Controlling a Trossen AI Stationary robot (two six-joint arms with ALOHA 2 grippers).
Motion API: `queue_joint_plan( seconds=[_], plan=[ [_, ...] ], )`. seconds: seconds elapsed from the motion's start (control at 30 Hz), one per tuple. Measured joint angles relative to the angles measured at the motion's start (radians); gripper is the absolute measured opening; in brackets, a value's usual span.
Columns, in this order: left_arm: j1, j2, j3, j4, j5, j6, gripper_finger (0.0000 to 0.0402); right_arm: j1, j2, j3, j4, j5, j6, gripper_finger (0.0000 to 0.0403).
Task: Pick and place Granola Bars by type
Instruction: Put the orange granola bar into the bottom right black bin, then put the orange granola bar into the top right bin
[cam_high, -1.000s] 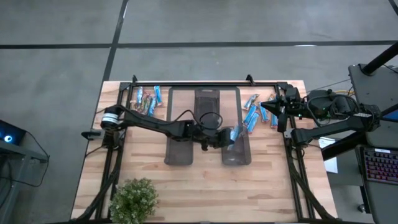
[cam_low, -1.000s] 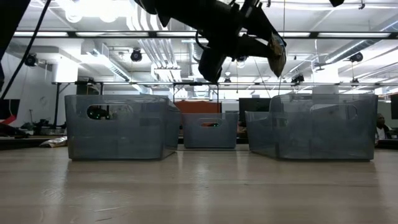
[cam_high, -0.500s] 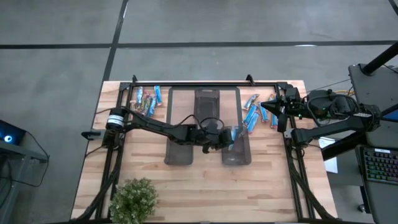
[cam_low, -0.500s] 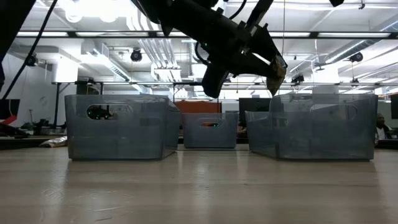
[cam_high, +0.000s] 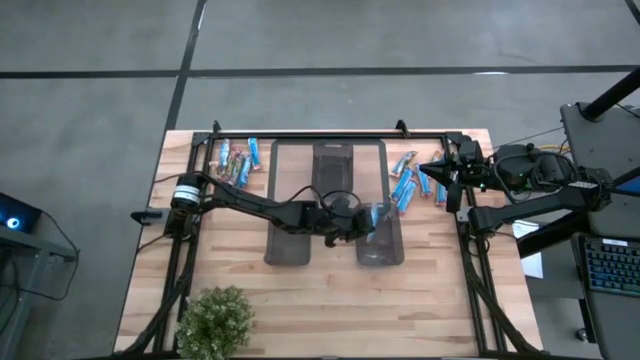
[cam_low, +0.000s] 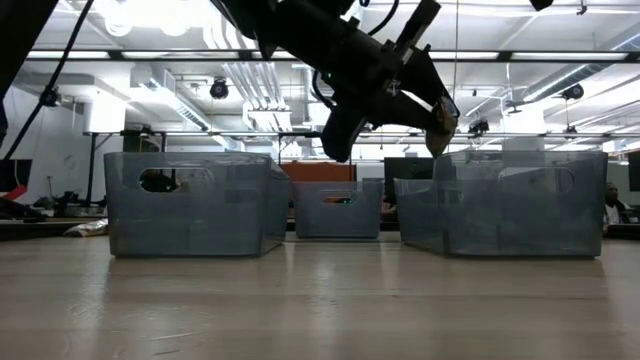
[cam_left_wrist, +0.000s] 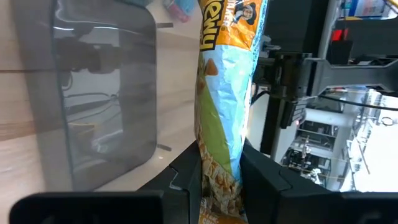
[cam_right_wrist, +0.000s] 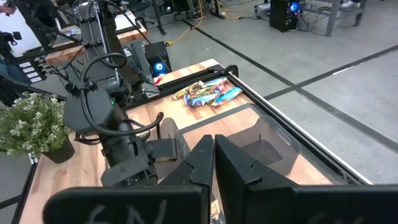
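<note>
My left gripper (cam_high: 368, 217) reaches from the table's left and hangs over the right clear bin (cam_high: 381, 250), shut on a granola bar (cam_left_wrist: 227, 93) in a blue, orange and green wrapper. The low view shows this gripper (cam_low: 432, 108) above the bin's rim (cam_low: 520, 152). Loose granola bars lie flat on the table in two piles, one at the far left (cam_high: 237, 160) and one at the far right (cam_high: 408, 185). My right gripper (cam_high: 432, 172) waits shut above the table's right side, by the right pile. My left gripper pinches the granola bar between its two fingers (cam_left_wrist: 186, 180), near one end (cam_left_wrist: 217, 155). The bar's long remainder sticks out past the fingertips. The fingers slant down toward the table's right. The bar is lifted clear, above the right bin.
Three clear bins stand side by side mid-table: left (cam_high: 288, 230), middle (cam_high: 333, 165) and right. A potted plant (cam_high: 213, 320) sits at the near left corner. A dark metal frame (cam_high: 330, 133) runs along the far edge and both sides.
My left gripper has sunk a little toward the right bin with the bar and has rolled slightly; it stays shut on the bar. In the last half second it has kept still.
</note>
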Motion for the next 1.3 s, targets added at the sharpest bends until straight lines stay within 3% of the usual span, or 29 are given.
queue_joint_plan(
  seconds=[0.7,1.1,1.3],
  plan=[
    [-0.002,0.000,0.000,0.009,0.048,0.057,0.0076,0.000,-0.002,0.000,0.000,0.000,0.000,0.0008],
    [-0.002,0.000,0.001,0.014,0.076,0.050,0.0170,0.000,-0.002,0.000,0.000,0.001,0.000,0.0008],
    [-0.002,0.000,0.002,0.028,0.080,0.051,0.0181,0.000,-0.002,0.000,0.000,0.001,-0.001,0.0008]
  ],
)
